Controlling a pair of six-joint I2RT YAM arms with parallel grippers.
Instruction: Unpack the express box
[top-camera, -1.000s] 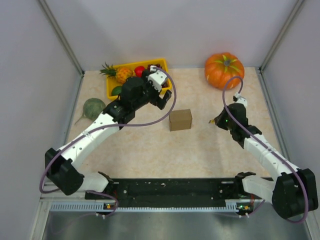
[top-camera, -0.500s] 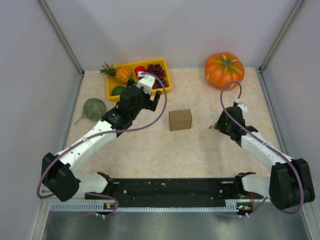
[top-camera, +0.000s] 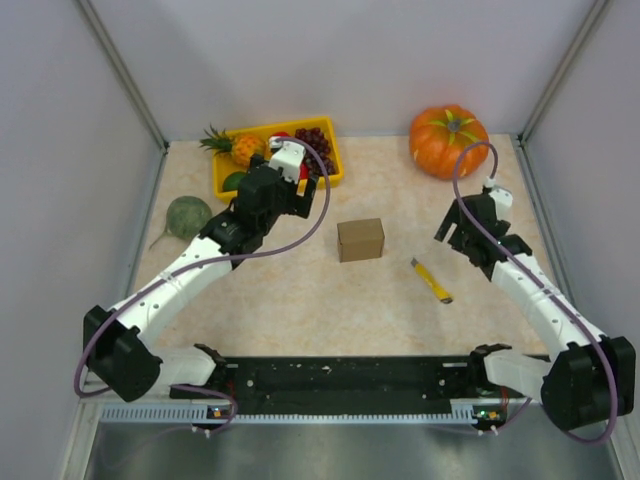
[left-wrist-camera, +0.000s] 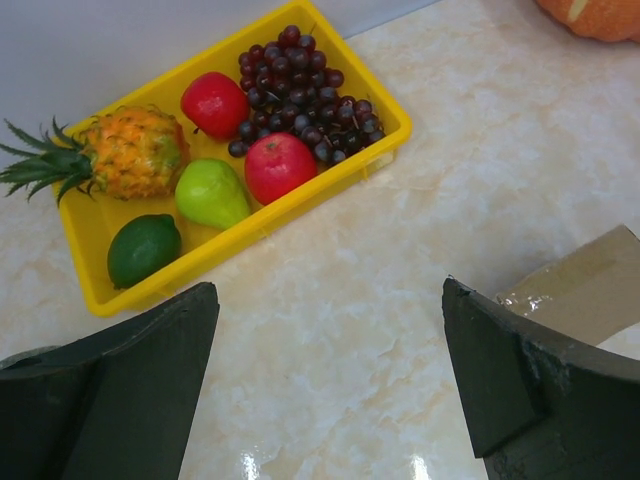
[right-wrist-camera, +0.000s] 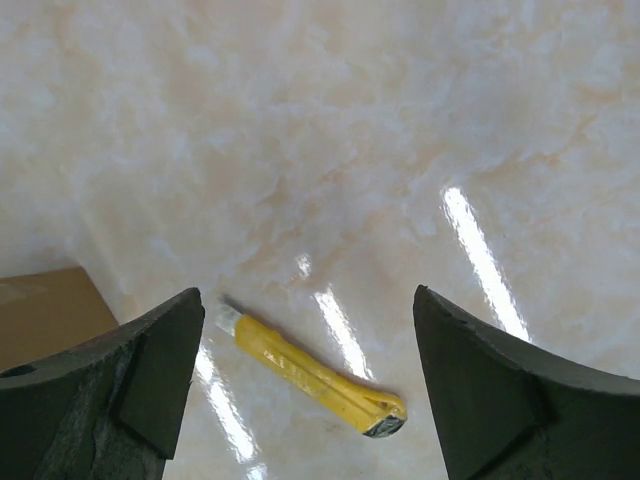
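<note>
Top view: express box sits closed, mid-table, between the two arms and touched by neither. Left gripper hangs up-left of it, near the yellow tray; right gripper well off to the box's right. Yellow utility knife lies flat on the table between box and right gripper, apart from both. Pumpkin at far right corner. Left wrist view: left gripper fingers spread wide, bare table between them, nothing held; one taped corner of the box shows just beyond the right-hand finger, outside the gap. Tray ahead with pineapple, lime, pear, two red apples, grapes. Right wrist view: right gripper fingers also spread, gripping nothing; knife lies on the table below the gap, clear of both fingers; box corner at left edge, beyond the left-hand finger
</note>
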